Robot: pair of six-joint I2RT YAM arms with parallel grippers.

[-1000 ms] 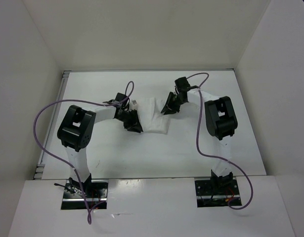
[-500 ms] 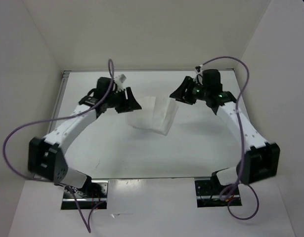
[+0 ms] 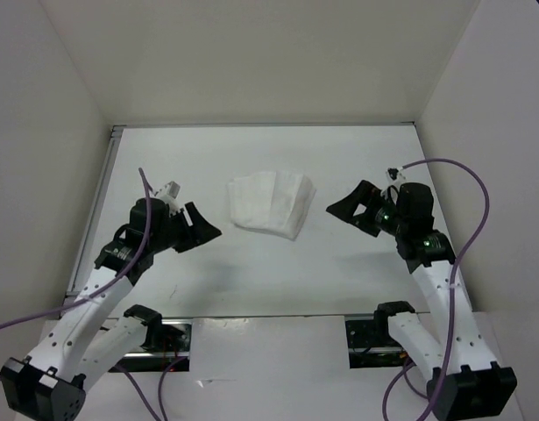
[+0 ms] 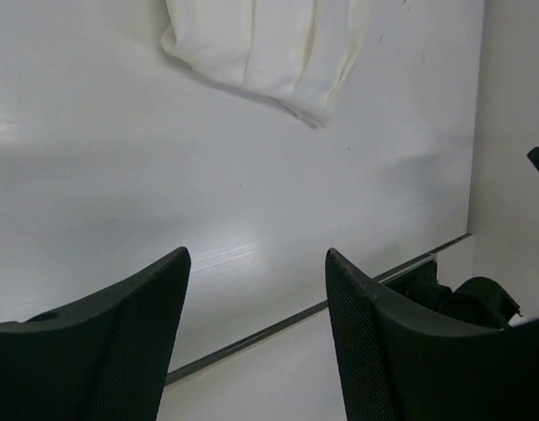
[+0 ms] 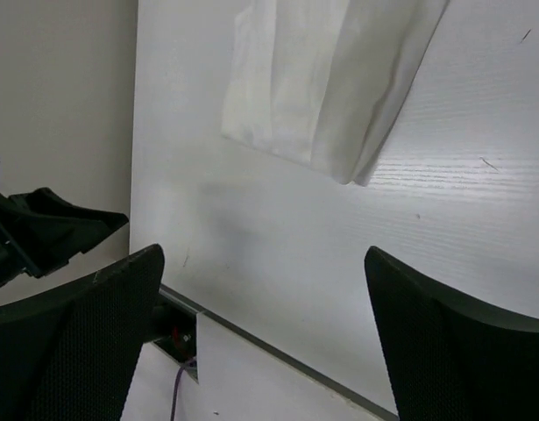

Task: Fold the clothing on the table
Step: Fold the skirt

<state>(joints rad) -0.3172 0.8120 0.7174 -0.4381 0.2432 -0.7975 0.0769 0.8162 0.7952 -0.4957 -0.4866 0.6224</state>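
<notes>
**Cam 1, top ext:** fixed, high above and behind your arm bases (image 3: 151, 338), tilted down and fwd. Far view, takes in the whole table (image 3: 269, 272).

**Cam 2, L wrist:** low over the tabletop, looks out betw. its own fingers (image 4: 111, 351) twd the right wall (image 4: 514, 88).

**Cam 3, R wrist:** low too, faces the opp. way, twd the left wall (image 5: 59, 88).

**Shared:** all 3 show you the clothing (image 3: 271, 203). Cam 3 also catches a dark shape at frame left, prob. the left gripper (image 5: 50, 232).

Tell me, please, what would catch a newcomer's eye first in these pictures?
The folded white clothing lies alone in the middle of the table, its layered edges fanned out. The left tool and the right tool flank it, both open, empty and clear of the fabric, each pointing toward it.
</notes>
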